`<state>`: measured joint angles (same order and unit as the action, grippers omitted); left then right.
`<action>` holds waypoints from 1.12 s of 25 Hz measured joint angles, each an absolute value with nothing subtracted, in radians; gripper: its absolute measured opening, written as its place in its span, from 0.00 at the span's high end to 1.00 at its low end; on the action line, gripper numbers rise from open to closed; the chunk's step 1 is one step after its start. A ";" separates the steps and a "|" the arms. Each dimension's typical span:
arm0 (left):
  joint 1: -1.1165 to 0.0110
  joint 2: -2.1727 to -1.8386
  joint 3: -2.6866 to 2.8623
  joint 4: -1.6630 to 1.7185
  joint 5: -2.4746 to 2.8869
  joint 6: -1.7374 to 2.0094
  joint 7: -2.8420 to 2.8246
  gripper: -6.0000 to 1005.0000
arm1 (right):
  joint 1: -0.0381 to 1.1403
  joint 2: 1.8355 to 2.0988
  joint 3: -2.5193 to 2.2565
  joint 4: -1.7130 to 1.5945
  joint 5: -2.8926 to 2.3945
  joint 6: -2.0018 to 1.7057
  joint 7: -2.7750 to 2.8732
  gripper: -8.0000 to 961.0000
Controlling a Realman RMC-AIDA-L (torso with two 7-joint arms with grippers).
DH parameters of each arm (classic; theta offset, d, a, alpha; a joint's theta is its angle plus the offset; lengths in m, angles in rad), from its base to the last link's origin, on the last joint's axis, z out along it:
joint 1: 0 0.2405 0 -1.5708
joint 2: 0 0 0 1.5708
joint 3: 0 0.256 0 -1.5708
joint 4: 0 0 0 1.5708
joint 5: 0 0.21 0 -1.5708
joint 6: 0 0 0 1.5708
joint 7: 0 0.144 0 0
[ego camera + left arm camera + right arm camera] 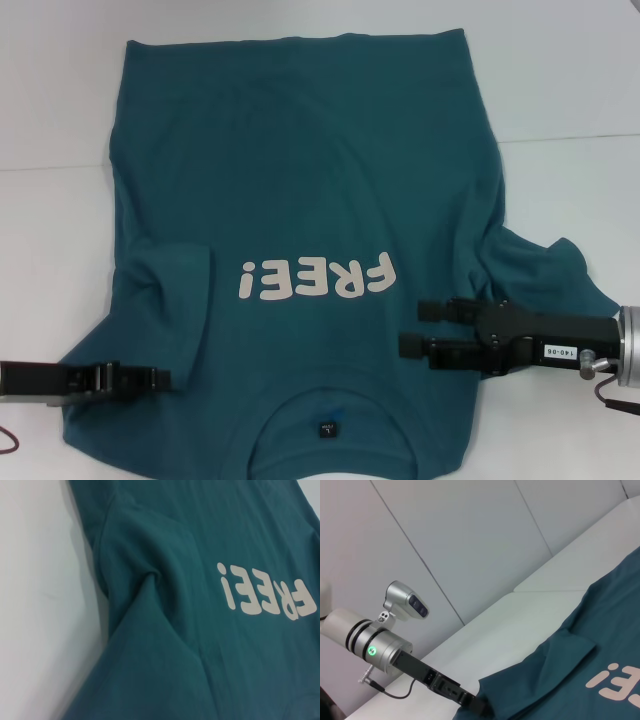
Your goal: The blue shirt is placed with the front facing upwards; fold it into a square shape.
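A white table (560, 80) under pale wall panels carries the shirt (300, 150), front up, collar toward the robot, hem away, so its long axis runs straight out from the body. The left gripper (150, 379) sits at the near left edge, its jaws part open, the folded-in sleeve (170, 300) just beyond it. The right gripper (425, 328) lies over the right shoulder area, its fingers parted and holding nothing, with the print (315, 277) just inward of it. The right sleeve, behind that gripper, looks like the next thing to fold, and the right arm is nearer.
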<state>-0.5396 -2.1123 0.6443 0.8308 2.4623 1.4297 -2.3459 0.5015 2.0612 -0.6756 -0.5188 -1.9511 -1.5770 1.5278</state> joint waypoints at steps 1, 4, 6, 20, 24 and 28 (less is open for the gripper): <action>-0.543 -2.110 0.644 0.833 2.465 1.438 -2.354 0.39 | 0.502 2.061 -0.675 -0.520 -1.951 -1.577 1.528 0.05; -0.556 -2.101 0.640 0.836 2.482 1.461 -2.386 0.39 | 0.502 2.061 -0.675 -0.521 -1.951 -1.577 1.529 0.05; -0.569 -2.095 0.638 0.836 2.495 1.478 -2.410 0.39 | 0.502 2.061 -0.675 -0.524 -1.951 -1.577 1.531 0.05; -0.609 -2.077 0.634 0.824 2.558 1.524 -2.594 0.39 | 0.500 2.058 -0.675 -0.532 -1.951 -1.589 1.535 0.05; -0.614 -2.076 0.634 0.824 2.559 1.524 -2.614 0.39 | 0.499 2.058 -0.675 -0.541 -1.951 -1.598 1.535 0.05; -0.616 -2.075 0.637 0.819 2.560 1.515 -2.637 0.39 | 0.499 2.058 -0.675 -0.544 -1.951 -1.614 1.536 0.05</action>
<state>-0.6160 -2.0755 0.6373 0.8191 2.5596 1.5153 -2.6366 0.4986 2.0577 -0.6749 -0.5438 -1.9511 -1.6138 1.5356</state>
